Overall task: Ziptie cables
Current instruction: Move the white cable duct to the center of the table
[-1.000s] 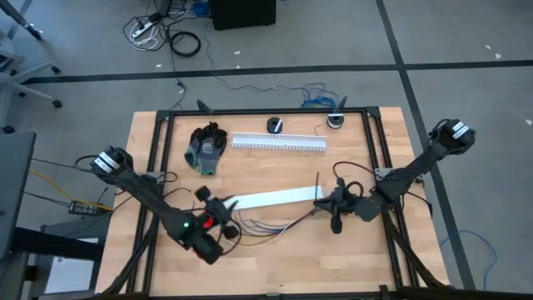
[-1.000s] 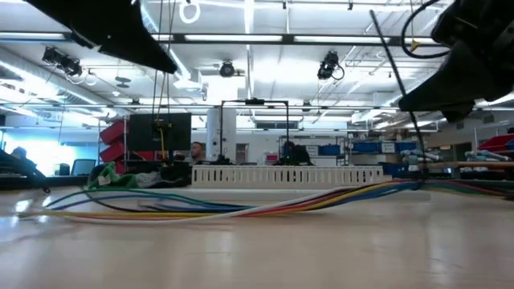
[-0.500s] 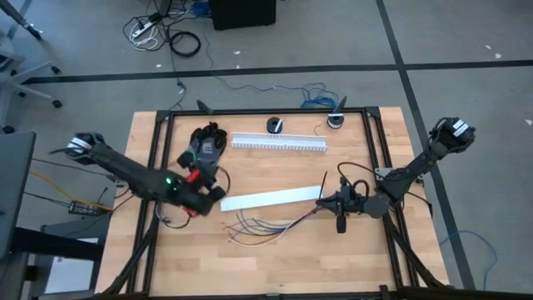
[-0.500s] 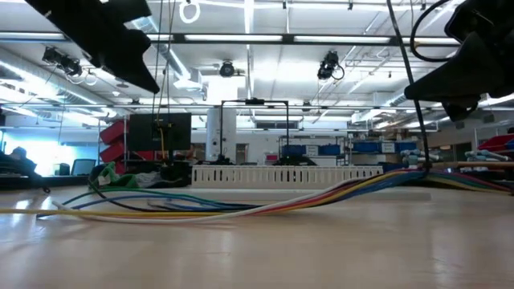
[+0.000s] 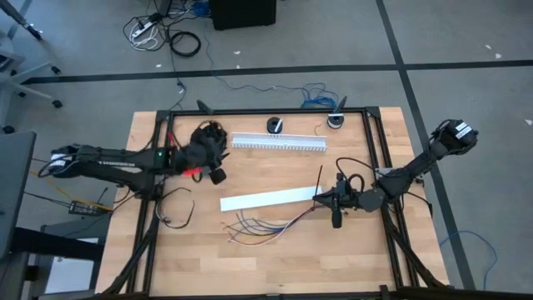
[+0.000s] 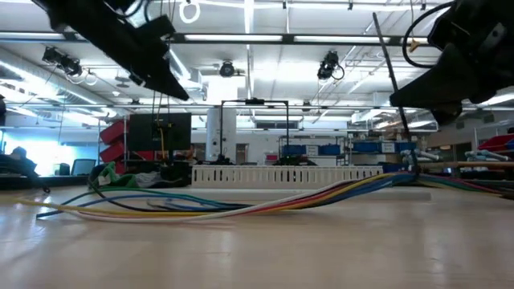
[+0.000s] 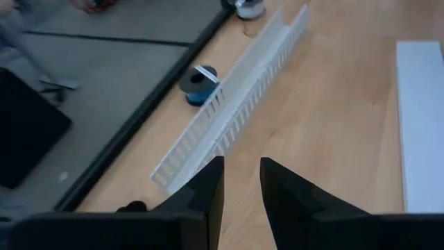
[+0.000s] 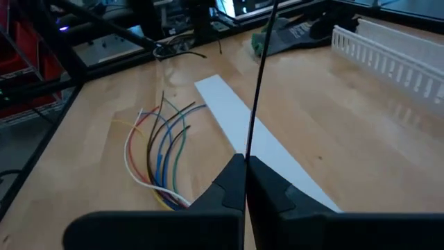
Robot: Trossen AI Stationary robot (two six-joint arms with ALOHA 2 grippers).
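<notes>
The cables [image 5: 265,222] lie on the table near its front, their coloured ends fanned out [image 8: 161,158] toward the left. Their other end rises toward my right gripper [image 5: 321,202], as the low view shows [image 6: 377,181]. That gripper is shut on a thin black ziptie [image 8: 260,76], which stands up from its fingers [image 6: 389,88]. My left gripper [image 5: 218,175] hovers by the dark glove [image 5: 208,136] at the far left. Its fingers [image 7: 241,187] stand slightly open, with only bare table between them. My right gripper pinches the ziptie's lower part [image 8: 248,154] between its two shut fingers, which point about level toward the table's left. The strip rises nearly upright above them. The cables run in under the fingers; whether the fingers touch them I cannot tell.
A flat white lid [image 5: 271,200] lies beside the cables. The white slotted duct [image 5: 279,142] runs along the far side, with a blue spool [image 7: 198,80] and another small spool [image 5: 335,121] by the black frame [image 5: 266,111]. Bare wood lies at the front.
My left arm has swung away from the cables' fanned ends, going toward the table's far edge until it hovers by the glove, and it has turned as it went. The cables stay on the table. My right gripper has kept hold of the ziptie.
</notes>
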